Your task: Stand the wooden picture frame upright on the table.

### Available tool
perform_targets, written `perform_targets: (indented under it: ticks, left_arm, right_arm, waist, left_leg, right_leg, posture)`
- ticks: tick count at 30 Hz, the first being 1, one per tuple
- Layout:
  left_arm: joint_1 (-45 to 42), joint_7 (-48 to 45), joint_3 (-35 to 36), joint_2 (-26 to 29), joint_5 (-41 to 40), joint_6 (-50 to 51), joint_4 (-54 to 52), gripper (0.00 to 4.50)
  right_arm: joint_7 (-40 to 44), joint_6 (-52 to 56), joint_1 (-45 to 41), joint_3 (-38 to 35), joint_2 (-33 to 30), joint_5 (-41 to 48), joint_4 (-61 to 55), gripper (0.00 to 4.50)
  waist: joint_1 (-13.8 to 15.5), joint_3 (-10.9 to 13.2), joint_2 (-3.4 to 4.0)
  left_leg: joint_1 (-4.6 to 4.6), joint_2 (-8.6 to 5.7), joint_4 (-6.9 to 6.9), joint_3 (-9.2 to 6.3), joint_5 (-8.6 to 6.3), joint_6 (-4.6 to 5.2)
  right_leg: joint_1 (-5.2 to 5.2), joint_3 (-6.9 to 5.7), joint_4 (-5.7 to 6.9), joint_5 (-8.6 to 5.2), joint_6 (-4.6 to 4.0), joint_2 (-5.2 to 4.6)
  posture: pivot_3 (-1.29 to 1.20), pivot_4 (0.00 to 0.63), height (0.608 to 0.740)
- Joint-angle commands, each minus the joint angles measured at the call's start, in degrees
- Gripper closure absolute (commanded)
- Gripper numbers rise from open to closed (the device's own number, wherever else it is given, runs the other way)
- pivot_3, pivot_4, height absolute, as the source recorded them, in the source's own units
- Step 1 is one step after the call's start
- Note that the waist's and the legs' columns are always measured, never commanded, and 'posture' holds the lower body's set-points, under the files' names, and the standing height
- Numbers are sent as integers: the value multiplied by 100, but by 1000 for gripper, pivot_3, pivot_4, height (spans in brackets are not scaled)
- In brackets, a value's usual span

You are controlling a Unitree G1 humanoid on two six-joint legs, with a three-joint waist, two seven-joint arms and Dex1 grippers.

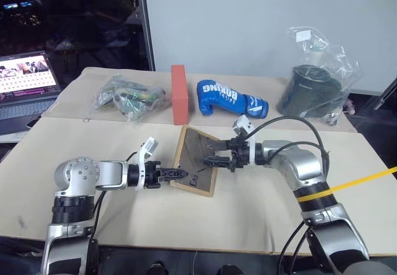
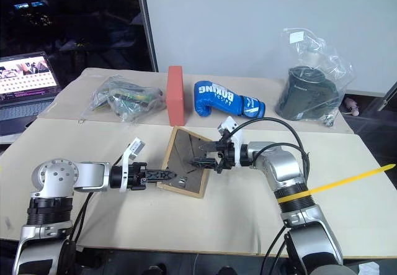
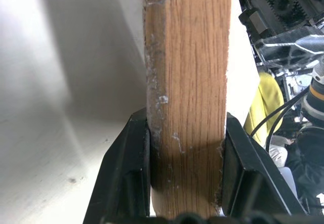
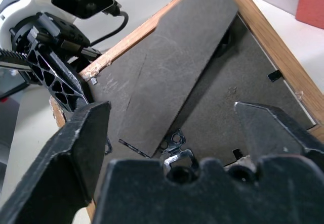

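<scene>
The wooden picture frame [image 1: 197,161] sits near the middle of the table [image 1: 260,213], tilted up off the tabletop with its brown-grey backing board facing the camera. The fold-out easel stand [image 4: 174,77] is swung out from the backing, with small metal clips around it.

The left gripper [image 1: 180,174] comes in from nine o'clock, clenched on the frame's light-wood rail; the left wrist view shows the wood [image 3: 188,97] pinched between both black fingers [image 3: 124,178]. The right gripper [image 1: 214,154] reaches in from three o'clock, jaws spread wide and released, hovering over the backing with nothing between its fingers [image 4: 76,143].

Behind the frame at twelve o'clock stands a red-orange brick block [image 1: 179,94]. Just right of it lies a blue boxing glove [image 1: 228,99] printed "BOXING" in white. At ten o'clock is a clear plastic bag of mixed items [image 1: 129,97]; at two o'clock a dark cylindrical object in clear plastic [image 1: 310,89]. A laptop [image 1: 25,92] with a lit screen sits beyond the table's left edge; its text is too small to read.
</scene>
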Motion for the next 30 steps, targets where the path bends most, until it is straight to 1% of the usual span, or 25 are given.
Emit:
perform_targets:
  ticks: [1, 3, 6, 10, 13, 16, 20, 23, 26, 27, 30]
  left_arm:
    - [-55, -48, 158, 7, -5, -23, -237, 3365]
    - [-29, -36, 209, 15, -3, 5, -256, 3365]
    - [126, -47, 390, 70, -91, 115, -362, 3365]
    - [306, -48, 612, 132, -129, 237, -459, 3365]
    - [341, -32, 640, 164, -199, 255, -369, 3365]
    - [255, 11, 714, 192, -608, 255, 6, 3365]
    - [56, 128, 703, 295, -1306, 255, 460, 3365]
    - [-51, 354, 755, 299, -1671, 255, 843, 3365]
    - [-100, 745, 868, 82, -2483, 255, 1417, 3365]
    - [-46, 894, 827, 8, -2755, 255, 1472, 3365]
    - [126, 1476, 682, -163, -3609, 139, 1586, 3365]
  right_arm:
    - [532, -219, 117, 252, 104, 185, -463, 20]
    - [688, -427, 267, 257, 140, 226, -629, 20]
    - [687, -660, 411, 148, 169, 226, -748, 20]
    - [678, -855, 557, 37, 20, 169, -899, 20]
    - [649, -989, 630, 28, -145, 96, -993, 20]
    - [552, -1103, 554, 180, -663, -418, -742, 20]
    - [603, -1673, 389, -13, -1262, -781, -287, 20]
    - [318, -2711, 348, -45, -1450, -1292, 203, 20]
    - [-850, -5211, 333, 35, -1524, -2420, 1121, 20]
    - [-1354, -6008, 369, -60, -1440, -2650, 1384, 20]
    - [-2597, -7693, 506, -19, -1435, -3544, 1795, 20]
  waist:
    - [-5, 0, 0]
    - [-5, 0, 0]
    - [-9, 0, 1]
    - [-8, 1, 1]
    - [0, 1, 1]
    - [5, 1, 1]
    - [19, 1, 0]
    - [18, 1, 0]
    - [-1, 1, 0]
    - [2, 1, 0]
    - [5, 2, -1]
  left_leg:
    - [0, 0, 0, -1, 0, 0]
    - [0, 0, -1, -4, 0, 0]
    - [-1, 0, 0, -5, 1, -2]
    - [-2, 1, -1, -5, 1, -2]
    - [-2, 0, -1, -6, 2, -3]
    - [-2, 0, 0, -5, 2, -3]
    - [-16, -3, 2, -4, 2, -3]
    - [-24, -3, 2, -4, 2, -2]
    - [-24, -4, 1, -3, 2, -2]
    - [-24, -4, 1, -3, 2, -2]
    - [-27, -8, -1, -1, 2, -3]
  right_leg:
    - [-1, -2, 2, 0, 0, 0]
    - [-1, -5, 3, -1, 1, 1]
    - [-1, -6, 3, -3, 5, 0]
    - [-5, -6, 5, -3, 5, 0]
    - [-4, -7, 4, -3, 6, 0]
    - [-4, -7, 3, -4, 6, -3]
    - [-15, -9, 1, -5, 8, -8]
    - [-25, -9, 3, -5, 7, -7]
    - [-27, -9, 4, -5, 8, -8]
    - [-28, -9, 4, -5, 8, -9]
    - [-31, -8, 5, 1, -2, -17]
  posture:
    - [0, 150, 730]
    - [0, 150, 730]
    - [0, 150, 730]
    - [0, 150, 730]
    - [0, 150, 730]
    - [0, 150, 730]
    - [0, 150, 730]
    - [0, 150, 730]
    - [0, 150, 730]
    - [0, 150, 730]
    - [0, 150, 730]
